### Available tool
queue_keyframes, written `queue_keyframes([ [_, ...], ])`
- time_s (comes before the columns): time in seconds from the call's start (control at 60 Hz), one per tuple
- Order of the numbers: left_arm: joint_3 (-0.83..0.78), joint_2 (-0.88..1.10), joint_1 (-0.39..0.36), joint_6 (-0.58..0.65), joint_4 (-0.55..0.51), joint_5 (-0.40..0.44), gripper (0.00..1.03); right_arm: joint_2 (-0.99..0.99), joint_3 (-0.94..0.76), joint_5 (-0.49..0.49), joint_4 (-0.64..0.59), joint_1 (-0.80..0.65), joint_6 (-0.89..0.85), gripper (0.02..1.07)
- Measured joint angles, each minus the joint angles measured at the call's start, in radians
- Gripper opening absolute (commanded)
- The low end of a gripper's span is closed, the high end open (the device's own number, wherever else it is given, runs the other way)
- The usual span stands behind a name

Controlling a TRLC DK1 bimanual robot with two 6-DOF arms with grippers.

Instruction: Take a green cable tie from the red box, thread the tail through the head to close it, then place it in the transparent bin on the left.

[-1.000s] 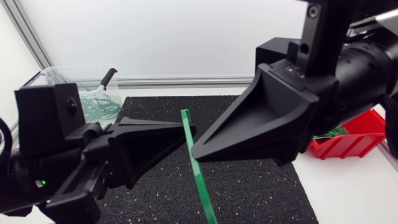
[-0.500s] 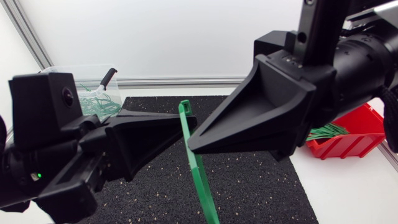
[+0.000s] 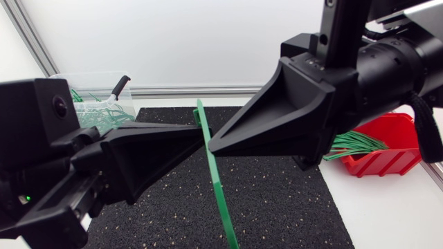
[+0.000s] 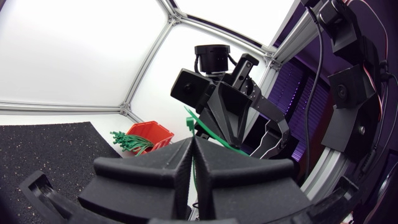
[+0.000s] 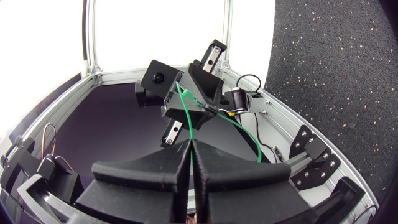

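A green cable tie (image 3: 216, 183) hangs nearly upright above the black mat (image 3: 277, 200), high up and close to the head camera. My left gripper (image 3: 203, 136) comes in from the left and is shut on its upper part. From the right, my right gripper (image 3: 212, 146) meets it tip to tip and is shut on the same strap. In the left wrist view the cable tie (image 4: 189, 120) rises just ahead of my shut left gripper (image 4: 193, 142). In the right wrist view the cable tie (image 5: 186, 109) curves away from my shut right gripper (image 5: 190, 143).
The red box (image 3: 391, 149) with a bundle of green ties (image 3: 356, 145) sits at the mat's right edge, partly behind my right arm. The transparent bin (image 3: 59, 79), far left, holds several green ties and a black-handled tool (image 3: 121, 84).
Both grippers have stayed close together, their tips still meeting at the tie. The tie has shifted slightly left, and more of the red box shows under the right arm.
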Motion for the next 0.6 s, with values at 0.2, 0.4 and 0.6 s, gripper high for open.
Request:
queue_keyframes([
  [0.2,0.0,0.0,0.045,0.0,0.001,0.02,0.04,0.001,-0.001,0.0,0.0,0.001,0.0,0.08],
  [0.4,0.0,0.0,0.051,0.0,0.001,0.031,0.04,0.001,-0.001,0.0,0.001,0.001,0.0,0.08],
  [0.6,0.0,0.003,0.051,0.0,0.001,0.037,0.04,0.001,-0.001,-0.002,0.008,0.01,0.0,0.08],
])
